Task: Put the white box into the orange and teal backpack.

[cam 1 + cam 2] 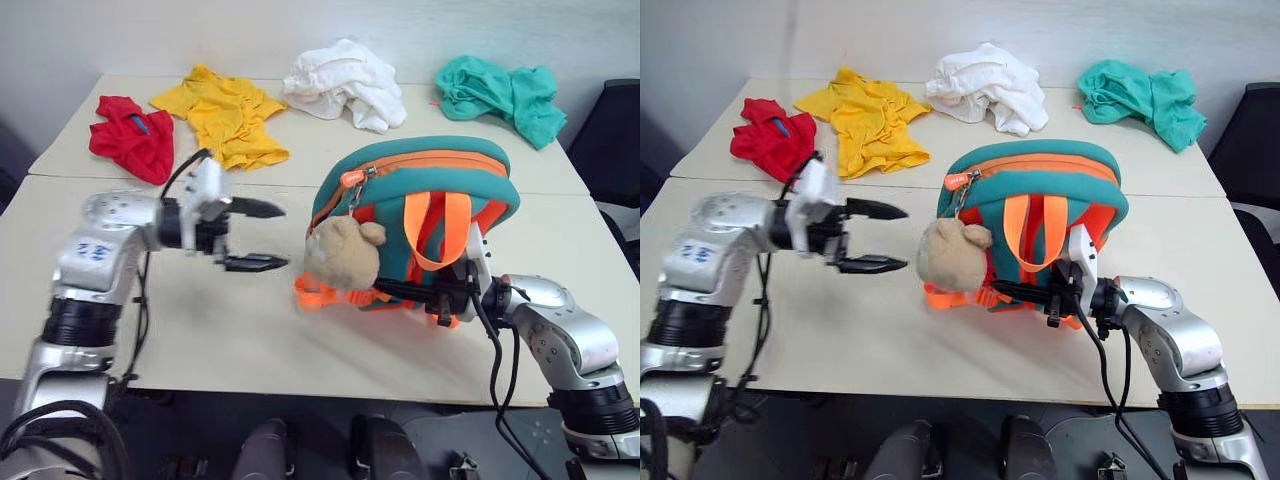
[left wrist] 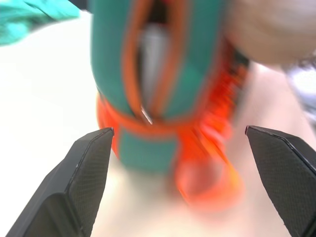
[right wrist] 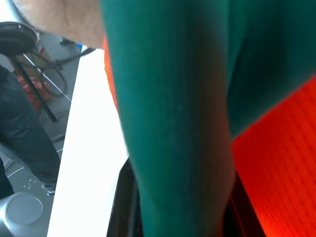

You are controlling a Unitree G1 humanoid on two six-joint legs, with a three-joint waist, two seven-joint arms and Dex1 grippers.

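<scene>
head eyes look down — wrist views crowd the shared backpack.

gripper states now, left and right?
Left gripper: open, empty, beside the orange and teal backpack.
Right gripper: shut on the backpack's lower edge.

The backpack, right of centre, is showing teal panels with orange zip trim and orange straps; a tan plush toy is hanging on it. Along the top, red, yellow, white and teal garments are lying on the cream table.
</scene>
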